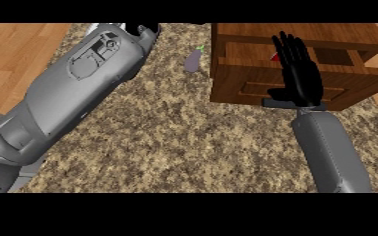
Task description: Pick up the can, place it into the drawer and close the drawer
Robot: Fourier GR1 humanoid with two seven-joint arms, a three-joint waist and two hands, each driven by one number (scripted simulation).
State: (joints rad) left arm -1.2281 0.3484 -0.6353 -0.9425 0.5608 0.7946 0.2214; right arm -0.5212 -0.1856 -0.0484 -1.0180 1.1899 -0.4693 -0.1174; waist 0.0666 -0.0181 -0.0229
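The can (275,57) only shows as a small red sliver, peeking out just left of the right robot hand (301,75) and sitting inside the open top of the wooden drawer (244,87). Most of it is hidden behind the fingers, so I can't say whether it stands upright or lies down.

That right robot hand is released: the fingers (291,47) are straight, pointing away from the robot over the drawer's opening, and nothing is curled in them. Its heel sits at the drawer's front panel, right over the dark handle (277,102). Whether the fingers actually touch the can is hard to call; they're right beside it at least.

The left robot hand (145,29) is up at the far top of the view, well apart from the drawer, with only a bit of black showing past the big grey forearm (81,85). Can't tell if it's open or clenched.

Between the two arms, left of the drawer, a small purple eggplant (193,60) lies on the speckled desk (170,135).
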